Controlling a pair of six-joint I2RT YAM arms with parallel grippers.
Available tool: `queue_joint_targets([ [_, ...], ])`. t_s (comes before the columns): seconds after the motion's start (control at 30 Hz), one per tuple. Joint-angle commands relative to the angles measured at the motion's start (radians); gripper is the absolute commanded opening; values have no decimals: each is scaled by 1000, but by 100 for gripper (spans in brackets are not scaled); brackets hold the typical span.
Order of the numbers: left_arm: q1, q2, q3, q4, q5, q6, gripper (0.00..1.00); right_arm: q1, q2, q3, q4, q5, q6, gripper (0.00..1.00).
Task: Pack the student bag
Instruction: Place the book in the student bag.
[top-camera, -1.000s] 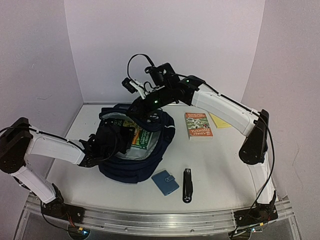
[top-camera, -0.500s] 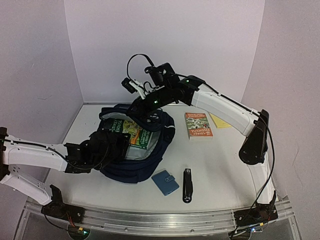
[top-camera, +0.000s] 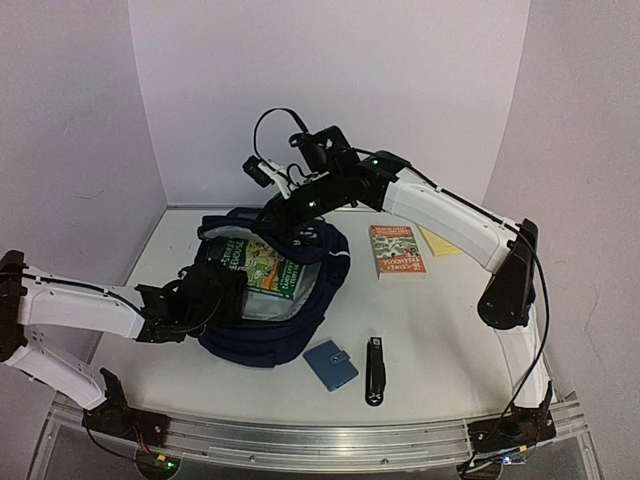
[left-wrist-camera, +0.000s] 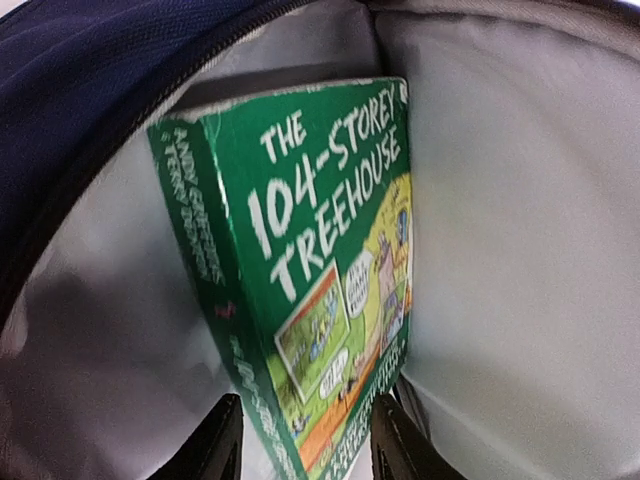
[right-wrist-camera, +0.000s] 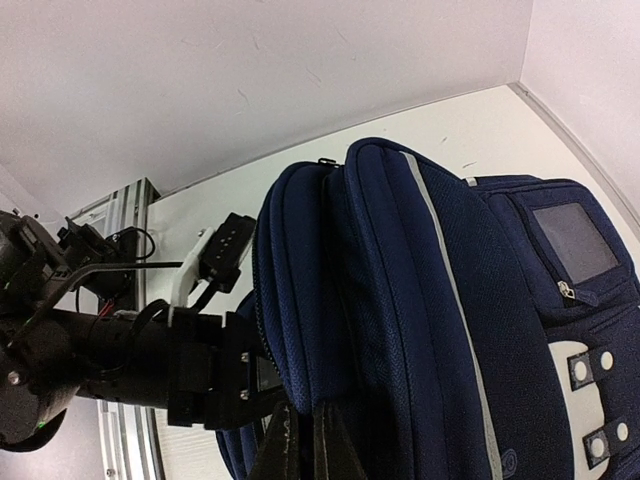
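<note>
Nearest the arm bases, a light-blue snap wallet (top-camera: 330, 363) and a slim black tool (top-camera: 374, 371) lie side by side on the table (top-camera: 440, 340). Both are clear of the bag, presumably waiting their turn. Just behind them to the left, the student bag (top-camera: 262, 345) lies with its mouth open upward. The left gripper (top-camera: 213, 291) reaches into that mouth from the near-left. Its wrist camera shows a green paperback, "The 104-Storey Treehouse" (left-wrist-camera: 320, 250), standing on end against the pale lining. The two fingers (left-wrist-camera: 222, 445) are part open and empty, short of the book. Standing the book along the lining likely leaves room for more. At the bag's far rim the right gripper (right-wrist-camera: 298, 440) is clenched on the navy fabric, lifting it so the opening is held wide for the other arm. Beyond, to the right, a second paperback (top-camera: 397, 250) and a yellow sheet (top-camera: 440, 243) rest flat on the table, not yet packed.
</note>
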Motion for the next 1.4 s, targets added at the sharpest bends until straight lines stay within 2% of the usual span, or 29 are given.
queue_joint_targets([
  [0.0,37,67,-6,161,66,59,42,27,-71,42,97,-125,12,0],
  [0.37,58,165,31,431,103,248,29,51,-68,26,82,-197,9,0],
  [0.7,114,214,22,534,81,273,28,71,-76,44,61,-255,11,0],
  [0.93,157,326,70,669,141,335,27,71,-81,48,47,-267,-2,0],
  [1.1,170,455,107,854,227,369,25,69,-73,58,41,-250,-22,0],
  [1.2,161,486,127,901,265,395,29,68,-66,64,40,-247,-29,0],
  [1.37,163,495,116,904,192,400,29,67,-61,74,41,-256,-20,0],
])
